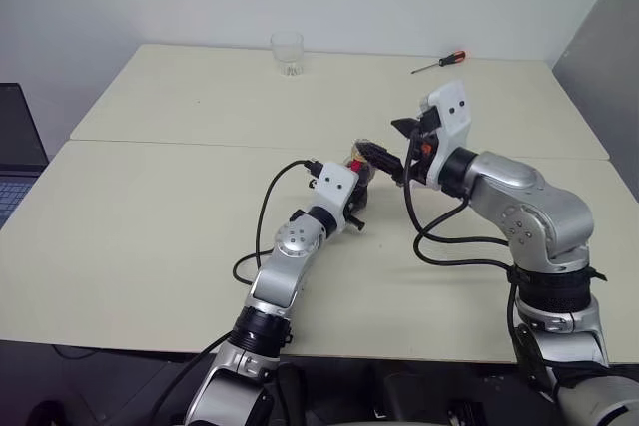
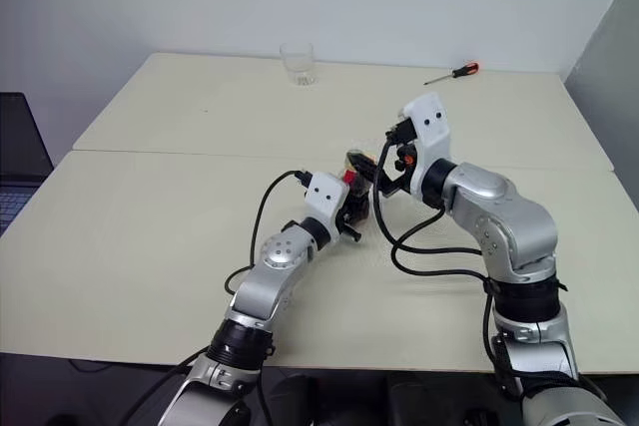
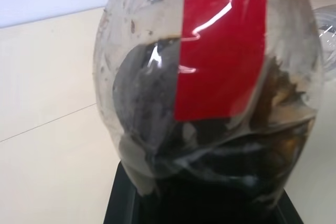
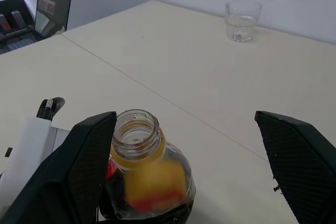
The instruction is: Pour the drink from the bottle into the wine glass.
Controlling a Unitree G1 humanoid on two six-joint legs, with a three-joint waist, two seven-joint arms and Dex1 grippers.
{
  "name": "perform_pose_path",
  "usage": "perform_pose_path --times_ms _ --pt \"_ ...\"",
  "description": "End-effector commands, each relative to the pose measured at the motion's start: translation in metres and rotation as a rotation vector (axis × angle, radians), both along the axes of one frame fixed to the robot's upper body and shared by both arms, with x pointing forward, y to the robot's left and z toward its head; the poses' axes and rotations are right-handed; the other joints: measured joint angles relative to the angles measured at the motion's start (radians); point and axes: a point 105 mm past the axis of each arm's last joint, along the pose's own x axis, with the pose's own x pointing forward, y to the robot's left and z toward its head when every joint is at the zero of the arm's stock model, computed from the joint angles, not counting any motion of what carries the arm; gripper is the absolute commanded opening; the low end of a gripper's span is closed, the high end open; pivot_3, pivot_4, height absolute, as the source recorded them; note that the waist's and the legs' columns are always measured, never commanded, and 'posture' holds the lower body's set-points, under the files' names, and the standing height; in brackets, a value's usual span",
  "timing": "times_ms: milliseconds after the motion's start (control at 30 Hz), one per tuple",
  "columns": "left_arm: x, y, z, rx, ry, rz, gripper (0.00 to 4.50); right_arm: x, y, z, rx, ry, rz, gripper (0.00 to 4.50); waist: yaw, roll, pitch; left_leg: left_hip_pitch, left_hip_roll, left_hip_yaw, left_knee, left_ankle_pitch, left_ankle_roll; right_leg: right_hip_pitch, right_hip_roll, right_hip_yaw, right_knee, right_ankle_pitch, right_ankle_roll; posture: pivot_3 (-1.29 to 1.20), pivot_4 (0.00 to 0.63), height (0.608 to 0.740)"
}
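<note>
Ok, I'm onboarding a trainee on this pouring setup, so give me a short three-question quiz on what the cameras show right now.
1. True or false: the bottle has its cap on.
2. Which gripper is shut on the bottle: A) left B) right?
3. Fill in: at the table's far edge, apart from the screwdriver, stands a clear ____.

Key: 1 false, its mouth is open; 2 A, the right one is open; 3 tumbler.
</note>
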Motion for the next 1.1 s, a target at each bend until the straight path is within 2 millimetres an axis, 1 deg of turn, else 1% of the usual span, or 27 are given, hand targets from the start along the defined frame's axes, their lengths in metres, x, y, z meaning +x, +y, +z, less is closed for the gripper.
perform_pose_path --times_ms 33,133,200,300,367,433,500,567,700,800,933,1100 --pt "-0.001 -0.004 0.022 -0.032 -0.077 -0.02 0.75 -0.006 -0.003 0.011 0.012 -0.046 0.003 4.5 0.0 0.0 0.0 0.0 0.0 0.0 0.0 0.0 0.0 0.0 0.0 0.0 0.0 0.0 0.0 0.0 0.15 0.74" --pt "-0.001 -0.003 0.022 -0.033 -0.075 -0.016 0.75 -0.006 -0.004 0.01 0.005 -0.046 -0.001 4.5 0.0 0.0 0.0 0.0 0.0 0.0 0.0 0.0 0.0 0.0 0.0 0.0 0.0 0.0 0.0 0.0 0.15 0.74" --pt "0.003 0.003 0.021 -0.048 -0.06 0.016 0.75 -0.005 -0.007 0.011 0.004 -0.049 -0.01 4.5 0.0 0.0 0.0 0.0 0.0 0.0 0.0 0.0 0.0 0.0 0.0 0.0 0.0 0.0 0.0 0.0 0.15 0.74" --pt "0.016 0.022 0.023 -0.077 -0.043 0.094 0.75 -0.003 -0.019 0.013 0.0 -0.058 -0.041 4.5 0.0 0.0 0.0 0.0 0.0 0.0 0.0 0.0 0.0 0.0 0.0 0.0 0.0 0.0 0.0 0.0 0.15 0.74" --pt "0.025 0.035 0.026 -0.072 -0.057 0.141 0.75 -0.001 -0.027 0.014 0.0 -0.061 -0.068 4.5 0.001 0.0 0.0 0.0 0.0 0.0 0.0 0.0 0.0 0.0 0.0 0.0 0.0 -0.001 0.001 0.0 0.15 0.74" --pt "0.036 0.053 0.028 -0.085 -0.048 0.209 0.75 0.0 -0.035 0.013 -0.005 -0.06 -0.092 4.5 0.0 0.0 0.0 0.0 0.0 0.0 0.0 0.0 0.0 0.0 0.0 0.0 0.0 -0.001 0.002 0.0 0.15 0.74" --pt "0.046 0.078 0.028 -0.095 -0.042 0.294 0.75 0.001 -0.041 0.012 -0.011 -0.058 -0.111 4.5 -0.002 0.0 0.0 0.0 0.0 0.0 0.0 0.0 0.0 0.0 0.0 0.0 0.0 -0.001 0.002 0.0 0.15 0.74" --pt "0.052 0.1 0.027 -0.075 -0.05 0.353 0.75 0.0 -0.044 0.011 -0.012 -0.055 -0.123 4.5 -0.002 0.0 0.0 0.0 0.0 0.0 0.0 0.0 0.0 0.0 0.001 0.0 0.0 -0.001 0.002 0.0 0.15 0.74" --pt "0.058 0.131 0.024 -0.069 -0.05 0.444 0.75 -0.002 -0.045 0.008 -0.01 -0.048 -0.131 4.5 0.0 0.0 0.0 0.0 0.001 0.0 -0.001 0.0 0.0 0.0 0.001 0.0 0.0 0.0 0.0 0.0 0.15 0.74" --pt "0.059 0.15 0.023 -0.062 -0.057 0.502 0.75 -0.003 -0.046 0.005 -0.007 -0.042 -0.136 4.5 0.002 0.0 0.0 0.0 0.0 0.0 0.0 0.0 0.0 0.0 -0.001 -0.001 0.0 0.0 0.0 0.0 0.15 0.74" --pt "0.058 0.165 0.021 -0.052 -0.053 0.549 0.75 -0.003 -0.046 0.004 -0.008 -0.038 -0.137 4.5 0.001 0.0 0.0 0.0 0.0 0.001 0.0 0.0 0.0 0.0 -0.001 0.0 0.0 0.0 0.0 0.0 0.15 0.74" --pt "0.057 0.18 0.022 -0.075 -0.055 0.6 0.75 -0.003 -0.046 0.002 -0.012 -0.03 -0.137 4.5 0.0 0.0 0.0 0.0 0.0 0.0 0.0 0.0 0.0 0.0 0.0 -0.001 0.0 0.0 0.0 0.0 0.15 0.74"
